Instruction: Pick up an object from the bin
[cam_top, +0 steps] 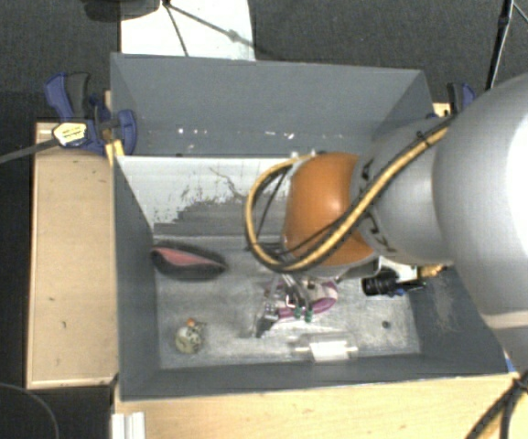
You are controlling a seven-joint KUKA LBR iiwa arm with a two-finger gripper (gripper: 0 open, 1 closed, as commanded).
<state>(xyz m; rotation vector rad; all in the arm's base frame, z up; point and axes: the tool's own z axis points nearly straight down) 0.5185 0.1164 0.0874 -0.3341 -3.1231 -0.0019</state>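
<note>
My gripper (277, 311) hangs below the arm's orange cover, low over the middle of the bin floor. Right beside it, on its right, lies a small thing of magenta and green parts (307, 307); I cannot tell whether the gripper touches it. A flat whitish oblong piece (328, 348) lies just in front of the gripper, near the bin's front wall.
A dark oval thing with a pink face (188, 262) lies at the left of the bin floor. A small round greenish-grey ball (189, 337) sits in the front left corner. The arm and its cables cover the bin's right half.
</note>
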